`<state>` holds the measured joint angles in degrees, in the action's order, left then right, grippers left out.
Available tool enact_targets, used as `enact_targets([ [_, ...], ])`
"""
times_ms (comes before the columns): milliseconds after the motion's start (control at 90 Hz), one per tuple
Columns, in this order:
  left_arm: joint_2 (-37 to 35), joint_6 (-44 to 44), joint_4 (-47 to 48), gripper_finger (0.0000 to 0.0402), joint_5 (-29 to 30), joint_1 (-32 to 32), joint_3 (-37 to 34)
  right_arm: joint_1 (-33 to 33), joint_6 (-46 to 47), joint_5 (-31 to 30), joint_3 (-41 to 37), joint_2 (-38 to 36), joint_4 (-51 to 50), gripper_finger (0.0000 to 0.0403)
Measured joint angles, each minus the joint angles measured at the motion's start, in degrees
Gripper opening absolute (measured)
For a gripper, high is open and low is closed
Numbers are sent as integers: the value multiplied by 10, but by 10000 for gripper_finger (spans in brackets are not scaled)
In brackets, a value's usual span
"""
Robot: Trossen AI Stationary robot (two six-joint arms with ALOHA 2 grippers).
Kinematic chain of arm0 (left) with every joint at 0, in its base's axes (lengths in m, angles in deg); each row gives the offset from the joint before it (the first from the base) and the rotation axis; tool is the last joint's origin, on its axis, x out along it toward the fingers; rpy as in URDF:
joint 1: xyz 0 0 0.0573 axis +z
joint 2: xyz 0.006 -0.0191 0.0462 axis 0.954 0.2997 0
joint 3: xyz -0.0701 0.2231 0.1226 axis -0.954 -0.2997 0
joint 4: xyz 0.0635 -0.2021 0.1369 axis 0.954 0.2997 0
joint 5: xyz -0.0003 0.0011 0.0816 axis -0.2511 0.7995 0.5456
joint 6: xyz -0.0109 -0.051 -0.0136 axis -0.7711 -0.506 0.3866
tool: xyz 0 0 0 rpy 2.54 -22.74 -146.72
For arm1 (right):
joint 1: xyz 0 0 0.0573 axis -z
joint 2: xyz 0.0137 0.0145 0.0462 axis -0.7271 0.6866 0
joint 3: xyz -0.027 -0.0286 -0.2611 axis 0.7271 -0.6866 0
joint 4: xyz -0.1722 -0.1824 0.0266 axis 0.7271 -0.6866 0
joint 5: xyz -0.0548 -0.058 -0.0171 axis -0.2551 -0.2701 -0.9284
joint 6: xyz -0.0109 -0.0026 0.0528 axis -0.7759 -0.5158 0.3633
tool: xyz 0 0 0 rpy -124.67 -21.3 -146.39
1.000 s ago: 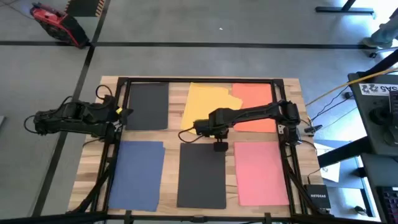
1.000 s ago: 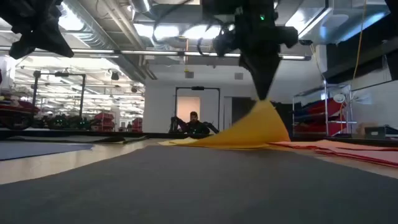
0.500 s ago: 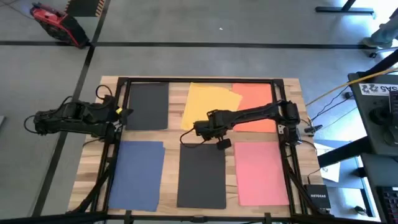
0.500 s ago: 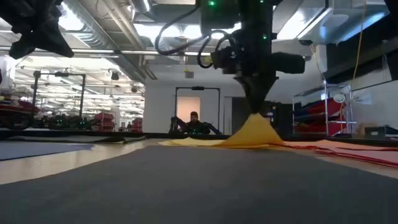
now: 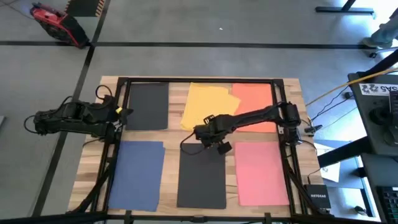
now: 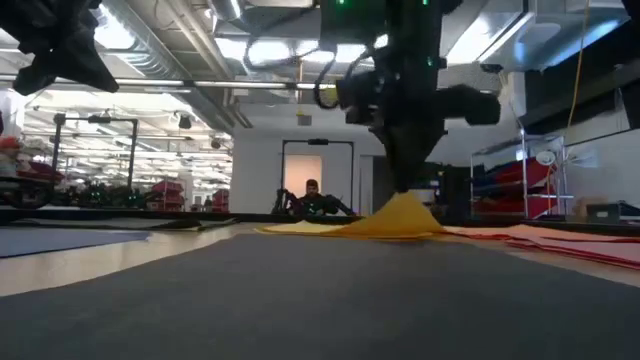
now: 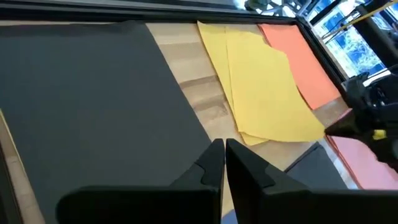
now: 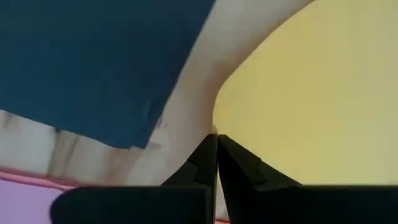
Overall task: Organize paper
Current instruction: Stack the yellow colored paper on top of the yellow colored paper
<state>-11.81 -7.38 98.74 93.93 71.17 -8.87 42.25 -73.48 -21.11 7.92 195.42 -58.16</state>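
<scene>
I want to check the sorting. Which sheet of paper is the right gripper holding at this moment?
A yellow sheet in the back row's middle. The right gripper pinches its near corner, which is lifted in the low view; every other sheet lies flat and untouched.

The counter (image 5: 292, 87) is showing pale wood with a black frame around it. Several plain papers are lying on it with no patterns. The yellow papers are sitting next to the orange paper (image 5: 252, 99). One black paper (image 5: 148, 106) and another black paper (image 5: 202, 177) are looking dark. The blue paper (image 5: 137, 174) and the pink paper (image 5: 261, 173) are showing too. Both arms are looking black.
</scene>
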Motion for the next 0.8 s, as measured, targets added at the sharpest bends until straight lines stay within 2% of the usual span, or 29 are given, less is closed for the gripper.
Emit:
enact_targets([
  [156,0,0,0,0,0,0,0,11,56,18,-17,0,-3,0],
  [367,0,-4,0,0,0,0,0,19,268,56,-13,0,6,7],
  [500,0,-4,0,0,-1,0,0,18,392,78,-13,0,11,35],
  [700,0,-3,0,0,-17,0,0,19,566,86,-13,0,38,98],
  [800,0,-13,0,0,-25,0,0,21,640,78,-12,0,33,101],
])
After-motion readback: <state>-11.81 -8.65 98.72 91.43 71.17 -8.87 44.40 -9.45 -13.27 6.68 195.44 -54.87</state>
